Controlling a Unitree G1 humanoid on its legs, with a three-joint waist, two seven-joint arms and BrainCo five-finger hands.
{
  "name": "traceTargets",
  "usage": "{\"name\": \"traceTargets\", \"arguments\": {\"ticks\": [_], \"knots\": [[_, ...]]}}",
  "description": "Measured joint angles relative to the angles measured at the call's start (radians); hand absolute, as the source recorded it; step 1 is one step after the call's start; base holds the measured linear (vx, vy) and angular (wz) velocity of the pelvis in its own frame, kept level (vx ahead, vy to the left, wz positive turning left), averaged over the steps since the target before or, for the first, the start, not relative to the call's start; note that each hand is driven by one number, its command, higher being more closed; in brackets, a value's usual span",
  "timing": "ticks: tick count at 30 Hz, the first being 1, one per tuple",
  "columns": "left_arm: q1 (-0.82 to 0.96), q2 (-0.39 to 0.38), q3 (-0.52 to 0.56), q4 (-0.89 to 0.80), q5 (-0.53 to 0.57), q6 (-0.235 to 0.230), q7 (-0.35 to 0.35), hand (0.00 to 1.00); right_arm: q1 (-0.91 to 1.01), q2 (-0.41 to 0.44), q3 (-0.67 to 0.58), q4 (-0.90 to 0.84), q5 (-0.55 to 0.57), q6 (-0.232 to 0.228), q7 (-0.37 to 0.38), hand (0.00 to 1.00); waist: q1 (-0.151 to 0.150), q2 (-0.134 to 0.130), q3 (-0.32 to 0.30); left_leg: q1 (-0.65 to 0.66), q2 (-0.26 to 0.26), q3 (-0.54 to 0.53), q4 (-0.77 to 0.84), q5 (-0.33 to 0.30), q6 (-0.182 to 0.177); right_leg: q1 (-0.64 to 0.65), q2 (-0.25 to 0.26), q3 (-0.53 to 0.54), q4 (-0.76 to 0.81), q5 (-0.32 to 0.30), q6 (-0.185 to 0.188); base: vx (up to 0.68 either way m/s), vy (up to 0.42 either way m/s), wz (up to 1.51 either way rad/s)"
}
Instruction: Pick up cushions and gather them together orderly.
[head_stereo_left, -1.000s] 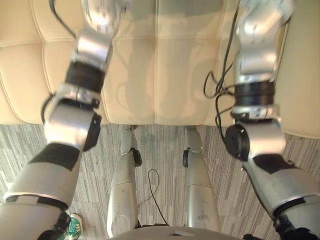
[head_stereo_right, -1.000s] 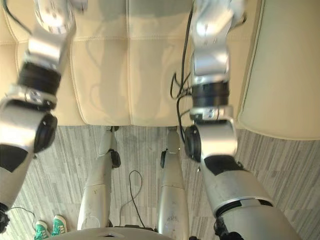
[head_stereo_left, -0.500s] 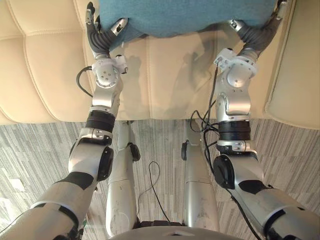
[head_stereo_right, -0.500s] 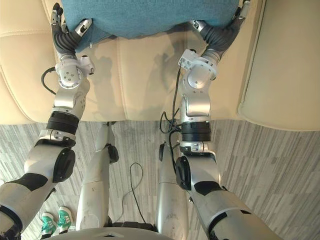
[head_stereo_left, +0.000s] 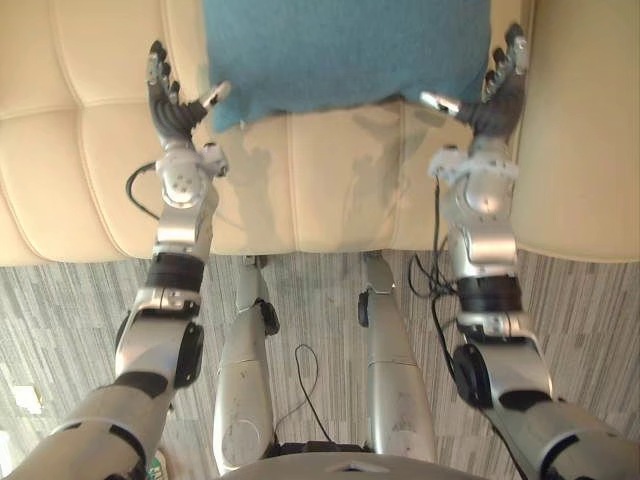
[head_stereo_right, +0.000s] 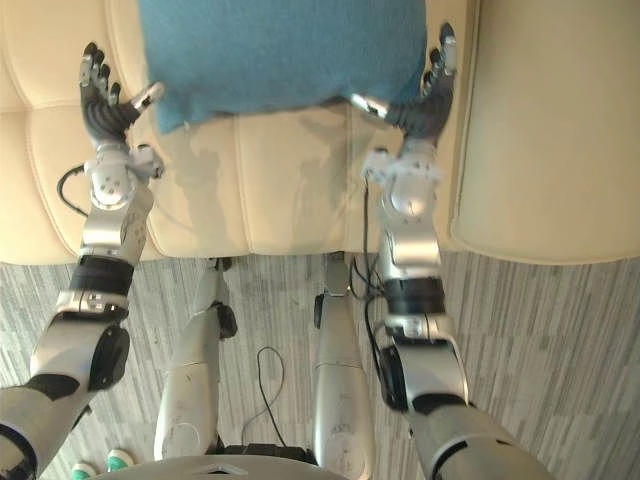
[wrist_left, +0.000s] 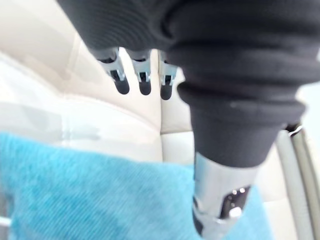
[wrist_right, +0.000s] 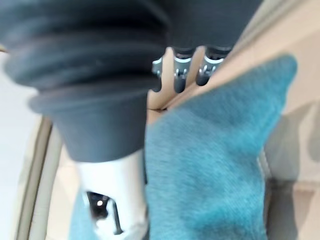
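A teal cushion (head_stereo_left: 345, 50) lies on the cream sofa seat (head_stereo_left: 320, 180), against the backrest. My left hand (head_stereo_left: 170, 100) is open just off its near-left corner, fingers straight and spread, thumb pointing at the corner. My right hand (head_stereo_left: 495, 95) is open off the near-right corner, between the cushion and the armrest, its thumb close under the cushion's edge. The left wrist view has straight fingers (wrist_left: 131, 75) over the sofa and the cushion (wrist_left: 100, 190) past the thumb. In the right wrist view, straight fingers (wrist_right: 187, 70) reach along the side of the cushion (wrist_right: 215, 150).
The sofa's cream armrest (head_stereo_left: 590, 130) rises close beside my right hand. Tufted seat panels (head_stereo_left: 60, 150) stretch away to the left. Grey striped carpet (head_stereo_left: 60, 320) lies in front of the sofa.
Half a second ago both hands touched the cushion's lower corners. They have moved off and stand open beside it, and the cushion rests on the seat. The camera has shifted as well.
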Motion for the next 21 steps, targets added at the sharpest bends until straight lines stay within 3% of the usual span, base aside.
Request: {"name": "traceTargets", "arguments": {"ticks": [4, 8, 10, 15, 21], "knots": [[0.178, -0.076, 0.0, 0.014, 0.001, 0.001, -0.061, 0.0, 0.16, 0.073, 0.008, 0.035, 0.0, -0.011, 0.059, 0.0, 0.01, -0.01, -0.095, 0.084, 0.013, -0.003, 0.054, -0.071, -0.017, 0.135, 0.0, -0.019, -0.054, -0.015, -0.01, 0.07, -0.023, 0.01], [0.278, -0.172, 0.033, 0.166, -0.002, 0.018, -0.112, 0.0, 0.201, 0.164, 0.013, 0.273, 0.014, -0.017, 0.116, 0.0, 0.012, -0.015, -0.179, 0.203, 0.016, 0.007, 0.056, -0.109, -0.028, 0.266, 0.0, -0.021, -0.091, -0.034, -0.021, 0.09, 0.001, -0.04], [0.294, -0.202, 0.052, 0.331, 0.005, 0.047, -0.147, 0.0, 0.199, 0.216, 0.009, 0.454, 0.025, -0.011, 0.137, 0.0, 0.013, -0.014, -0.229, 0.271, 0.019, 0.019, 0.055, -0.129, -0.036, 0.335, -0.001, -0.021, -0.107, -0.042, -0.026, 0.1, 0.0, -0.08], [0.308, -0.234, 0.084, 0.566, 0.104, 0.083, -0.183, 0.0, 0.199, 0.274, -0.05, 0.723, 0.056, 0.009, 0.152, 0.0, 0.015, -0.014, -0.301, 0.371, 0.015, 0.039, -0.001, -0.129, -0.049, 0.414, -0.003, -0.024, -0.143, -0.047, -0.038, 0.06, -0.007, -0.05], [0.302, -0.232, 0.112, 0.683, 0.205, 0.093, -0.185, 0.0, 0.199, 0.254, -0.142, 0.882, 0.051, 0.046, 0.151, 0.0, 0.009, -0.015, -0.329, 0.473, -0.006, 0.047, -0.119, -0.089, -0.059, 0.467, -0.009, -0.028, -0.17, -0.046, -0.046, 0.04, -0.009, -0.04]]}}
